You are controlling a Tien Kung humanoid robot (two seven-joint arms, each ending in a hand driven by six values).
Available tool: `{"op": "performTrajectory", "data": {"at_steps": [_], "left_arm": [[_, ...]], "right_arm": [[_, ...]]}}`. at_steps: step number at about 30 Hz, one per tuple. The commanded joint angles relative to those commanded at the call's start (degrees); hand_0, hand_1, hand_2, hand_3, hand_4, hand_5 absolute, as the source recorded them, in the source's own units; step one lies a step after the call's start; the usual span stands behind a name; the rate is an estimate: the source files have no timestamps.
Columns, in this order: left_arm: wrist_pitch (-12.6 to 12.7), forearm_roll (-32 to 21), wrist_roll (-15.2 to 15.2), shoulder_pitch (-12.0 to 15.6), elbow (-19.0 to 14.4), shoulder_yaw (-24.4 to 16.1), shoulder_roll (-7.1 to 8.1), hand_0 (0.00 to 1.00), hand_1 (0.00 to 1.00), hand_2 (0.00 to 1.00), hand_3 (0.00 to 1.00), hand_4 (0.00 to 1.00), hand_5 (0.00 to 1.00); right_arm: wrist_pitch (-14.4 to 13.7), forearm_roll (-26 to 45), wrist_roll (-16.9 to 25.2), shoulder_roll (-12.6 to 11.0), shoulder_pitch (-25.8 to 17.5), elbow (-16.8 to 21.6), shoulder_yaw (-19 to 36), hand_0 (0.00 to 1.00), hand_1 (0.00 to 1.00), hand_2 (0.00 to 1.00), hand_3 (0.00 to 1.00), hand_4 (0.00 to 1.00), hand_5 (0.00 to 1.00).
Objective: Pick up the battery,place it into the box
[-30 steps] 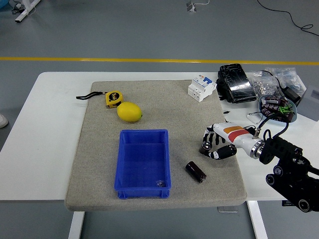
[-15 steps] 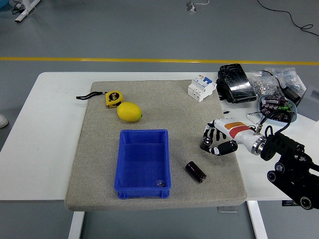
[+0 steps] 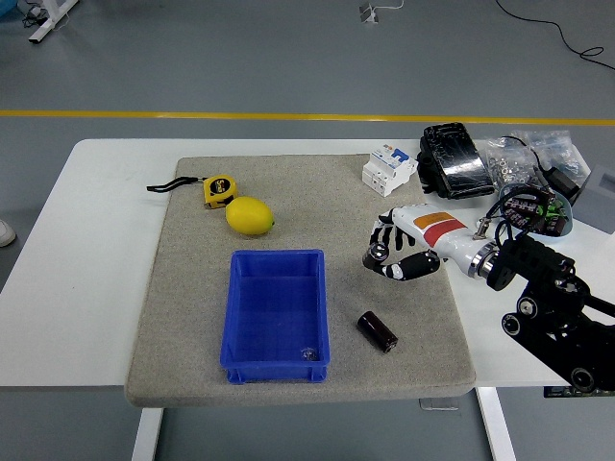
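A dark cylindrical battery (image 3: pixel 378 330) lies on its side on the grey mat, just right of the blue box (image 3: pixel 276 312). The box is open on top and has only a small item at its bottom front. My right hand (image 3: pixel 389 255) comes in from the right and hovers over the mat above and slightly right of the battery, apart from it. Its fingers are loosely curled downward and hold another small dark battery. The left arm does not show.
A yellow lemon (image 3: pixel 250 216) and a yellow tape measure (image 3: pixel 218 190) lie behind the box. A white circuit breaker (image 3: pixel 389 169), a black packet (image 3: pixel 455 160), bags of small parts (image 3: pixel 524 158) and a bowl of parts (image 3: pixel 536 208) crowd the back right.
My right hand has moved left and slightly back over the mat, from near the mat's right edge to a spot behind the battery. The battery on the mat and the box have not moved.
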Motion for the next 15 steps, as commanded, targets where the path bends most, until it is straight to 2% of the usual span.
{"op": "performTrajectory", "data": {"at_steps": [10, 15], "left_arm": [[0.07, 0.26, 0.09, 0.25, 0.0, -0.21, 0.22, 0.571, 0.542, 0.591, 0.573, 0.632, 0.575], [0.13, 0.45, 0.22, 0.33, -0.02, -0.3, 0.37, 0.57, 0.534, 0.591, 0.572, 0.632, 0.575]], "right_arm": [[0.68, -0.3, -1.1, 2.92, 3.87, 5.38, -2.09, 0.292, 0.363, 0.438, 0.465, 0.78, 0.229], [1.12, 0.14, -1.51, 4.35, 5.0, 7.08, -5.0, 0.294, 0.366, 0.44, 0.468, 0.782, 0.227]]}}
